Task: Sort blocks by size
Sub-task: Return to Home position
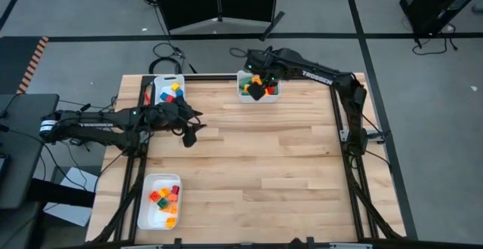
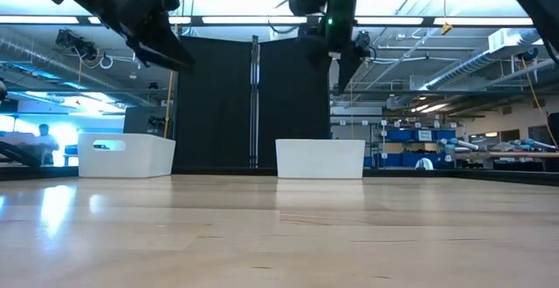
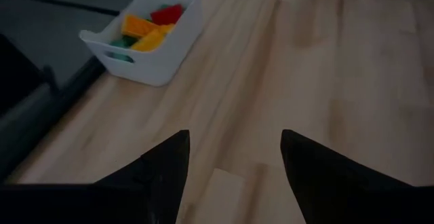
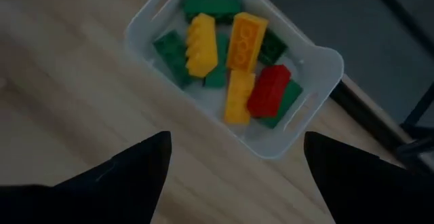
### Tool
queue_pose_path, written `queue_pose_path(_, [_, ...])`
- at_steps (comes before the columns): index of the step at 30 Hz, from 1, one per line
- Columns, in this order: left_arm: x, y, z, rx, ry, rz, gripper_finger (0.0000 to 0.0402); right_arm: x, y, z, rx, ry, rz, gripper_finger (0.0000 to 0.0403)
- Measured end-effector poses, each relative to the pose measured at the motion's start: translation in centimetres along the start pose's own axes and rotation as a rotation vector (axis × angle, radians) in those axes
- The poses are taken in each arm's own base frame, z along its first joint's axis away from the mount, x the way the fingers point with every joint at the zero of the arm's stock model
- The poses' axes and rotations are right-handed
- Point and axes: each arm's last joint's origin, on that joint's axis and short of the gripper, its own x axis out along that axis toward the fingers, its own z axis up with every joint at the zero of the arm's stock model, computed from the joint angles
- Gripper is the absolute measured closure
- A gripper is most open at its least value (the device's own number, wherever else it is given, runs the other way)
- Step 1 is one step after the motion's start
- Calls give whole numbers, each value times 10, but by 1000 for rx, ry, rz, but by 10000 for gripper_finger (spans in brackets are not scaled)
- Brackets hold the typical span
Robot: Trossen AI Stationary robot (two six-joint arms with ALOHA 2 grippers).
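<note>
Over the wood table (image 1: 264, 166), left claw (image 3: 234, 139) and right claw (image 4: 236, 141) released; black curtain (image 2: 218, 105) beyond.

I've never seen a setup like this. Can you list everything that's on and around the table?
Table: one, pale wood, under everything.
Trays: three, white; far left, far middle, near left.
Blocks: many; red, orange, yellow, green, blue; in the trays.
Backdrop: one, black, behind the table's far edge.
Person: one, far back in the room.
Left hand: one, dark, open, above bare wood near the far left tray.
Right hand: one, dark, open, above the far middle tray.
</note>
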Motion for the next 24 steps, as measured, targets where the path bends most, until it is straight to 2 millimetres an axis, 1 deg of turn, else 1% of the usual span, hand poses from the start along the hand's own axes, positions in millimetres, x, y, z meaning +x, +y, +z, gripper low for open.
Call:
queue_pose_path(4, [-1, -1, 1, -43, -6, -31, 161, -17, 16, -13, -121, -40, -50, 57])
queue_pose_path(8, [-9, 1, 3, -42, -45, -37, 161, -28, 34, -27, -230, -133, -125, 56])
queue_pose_path(11, [-11, 1, 4, -13, -56, -37, 161, -25, 45, -36, -275, -144, -116, 55])
queue_pose_path(13, [-11, 1, 5, -5, -67, -37, 161, -22, 51, -40, -263, -137, -114, 55])
queue_pose_path(17, [-9, 1, 5, -61, -60, -31, 161, -15, 58, -52, -297, -92, -129, 55])
queue_pose_path(20, [-9, 2, 5, -63, -66, -9, 161, -10, 63, -59, -319, -52, -107, 56])
queue_pose_path(22, [-9, 2, 5, -62, -64, -4, 161, -7, 65, -63, -313, -26, -77, 63])
queue_pose_path(24, [-9, 1, 4, -32, -61, -29, 161, -5, 69, -68, -317, 2, -44, 84])
